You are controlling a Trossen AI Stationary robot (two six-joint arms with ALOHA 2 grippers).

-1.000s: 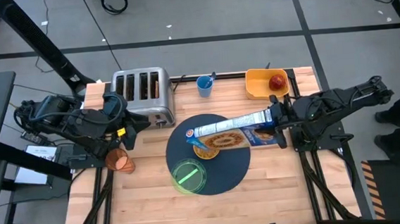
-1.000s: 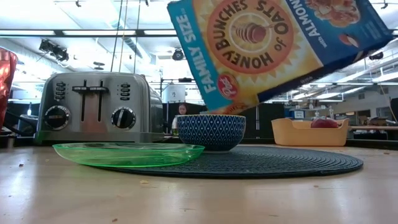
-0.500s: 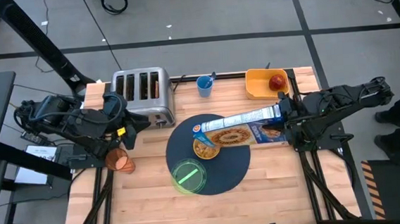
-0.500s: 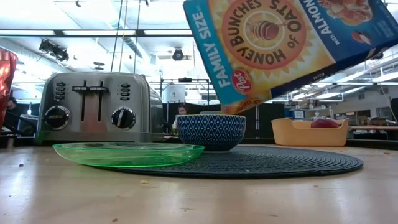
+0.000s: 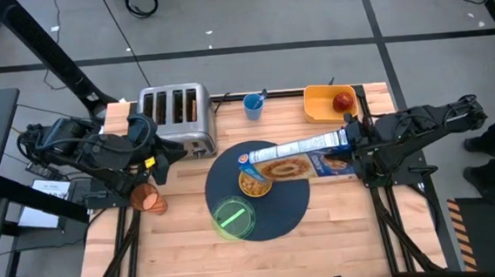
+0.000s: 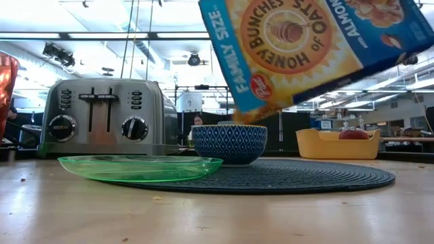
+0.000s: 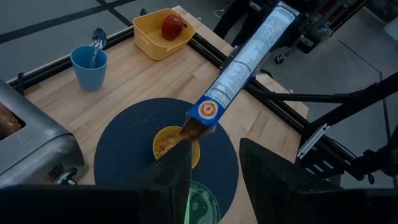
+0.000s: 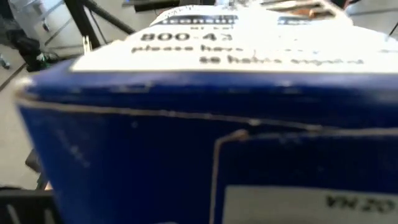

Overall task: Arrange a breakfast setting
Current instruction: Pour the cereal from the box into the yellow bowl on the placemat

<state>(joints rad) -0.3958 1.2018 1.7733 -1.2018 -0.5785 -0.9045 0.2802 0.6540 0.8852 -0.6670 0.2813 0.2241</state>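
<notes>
Even, bright light is cast from overhead; long ceiling strips [image 6: 102, 35] are seen glowing in the low view. Only soft, short shadows are thrown on the table [image 5: 186, 256]. A glint is caught on the toaster [image 6: 102, 115]. The cereal box [image 8: 205, 124], pressed close to the right wrist camera, is rendered blurred, its print smeared.

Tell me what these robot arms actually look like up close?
Both the left arm and the right arm are dark, nearly black, built from chunky jointed segments with black cables looped along them. The left one carries a small yellow tag near its tip. Its fingers are broad, flat and dark.
</notes>
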